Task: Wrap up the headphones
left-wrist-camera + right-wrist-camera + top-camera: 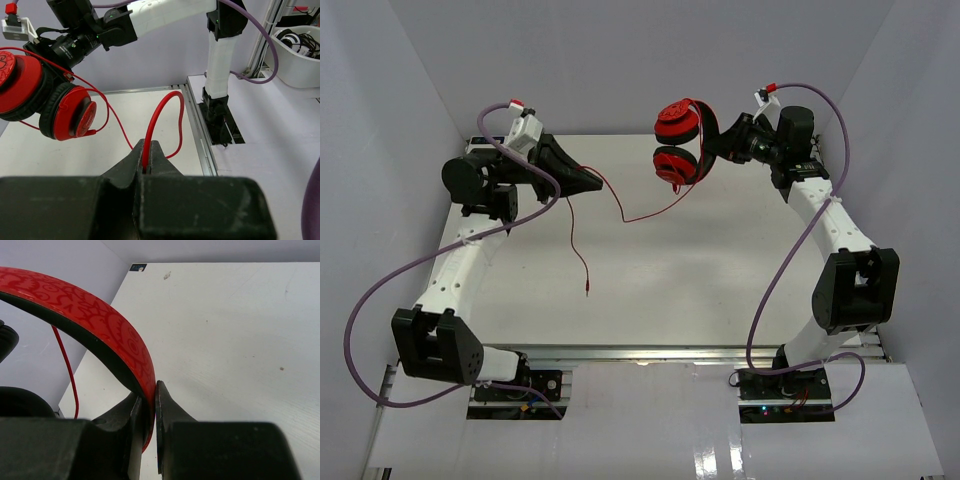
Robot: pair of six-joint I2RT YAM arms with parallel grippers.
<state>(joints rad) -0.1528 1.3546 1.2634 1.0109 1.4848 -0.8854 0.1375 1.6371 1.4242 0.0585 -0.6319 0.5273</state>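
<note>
At the back of the bench (720, 280), the right claw (152, 390) is clamped on the patterned headband (100, 335) of the red headphones (682, 140), holding them up clear of the surface. The two cups (75, 112) hang off the band, one above the other in the top view, with black pads showing at the rims.

The left claw (145, 167) is at back left, well apart from the headphones. It is pinched shut on the thin red cord (650, 212), which rises from between the tips in an upward loop.

Cord path in the top view: it leaves the lower cup, sags toward the middle of the bench and climbs to the left claw. From there it drops and trails toward the near side. The free plug end (590, 290) hangs above the bench, between the two arms and touching neither.

I can't tell from the wrist views whether any turn of cord sits round the cups.

The left wrist view shows a white bin (295, 65) of dark cables off the bench's right side. A purple cable (380, 290) loops along each arm.
</note>
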